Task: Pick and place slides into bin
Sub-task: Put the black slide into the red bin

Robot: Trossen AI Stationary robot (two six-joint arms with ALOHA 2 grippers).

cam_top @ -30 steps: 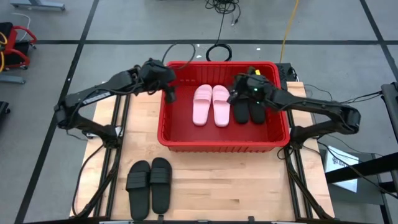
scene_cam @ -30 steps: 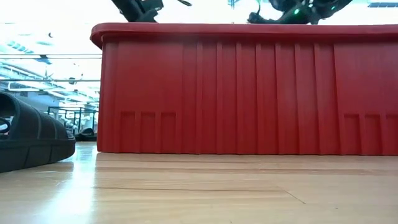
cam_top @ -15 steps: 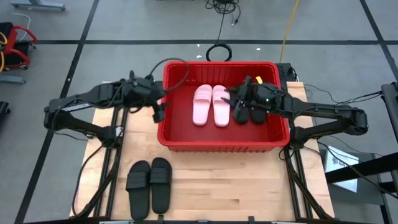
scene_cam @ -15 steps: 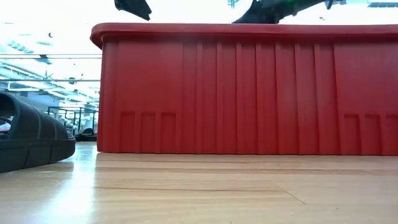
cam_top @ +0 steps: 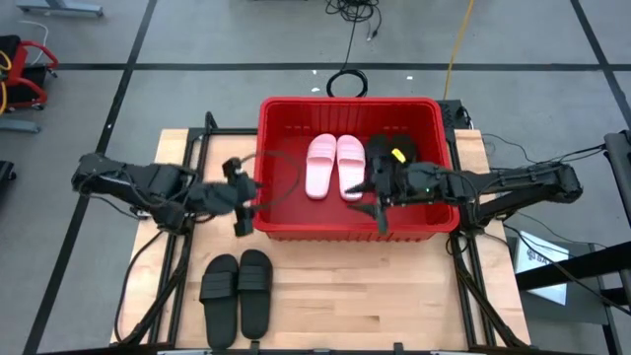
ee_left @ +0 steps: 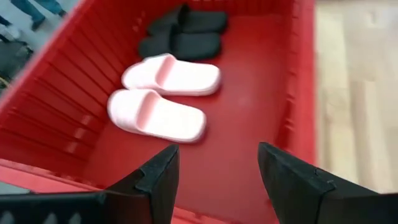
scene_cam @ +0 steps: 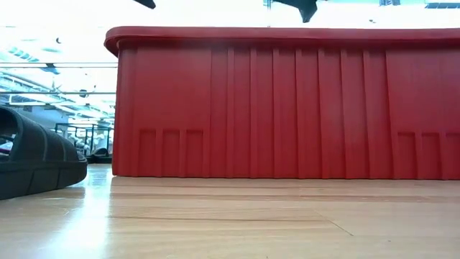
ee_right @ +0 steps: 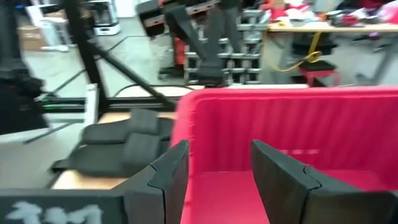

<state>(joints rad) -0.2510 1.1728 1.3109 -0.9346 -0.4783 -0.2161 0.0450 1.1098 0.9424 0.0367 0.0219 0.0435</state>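
Observation:
The red bin (cam_top: pixel 434 212) stands at the table's middle. Inside it lie two pale pink slides (cam_top: pixel 335 166) side by side and two black slides (cam_top: pixel 383 148), partly hidden by my right arm; the left wrist view also shows the pink pair (ee_left: pixel 163 96) and the black pair (ee_left: pixel 183 34). Two more black slides (cam_top: pixel 238 289) lie flat on the table's near left. My left gripper (cam_top: pixel 244 202) is open and empty, just outside the bin's left wall. My right gripper (cam_top: pixel 380 207) is open and empty over the bin's near part.
The low view shows the bin's ribbed near wall (scene_cam: pixel 287 108) and one black slide (scene_cam: pixel 36 162) at the left. Bare wood lies between the bin and the table's near edge. The right wrist view shows the black pair on the table (ee_right: pixel 121 149) beyond the bin wall.
My left gripper has gone from the bin's far left corner toward the table's near and left edges, out past the bin's left wall. My right gripper has drawn back from the black slides in the bin toward the near wall. The black pair stays lying in the bin.

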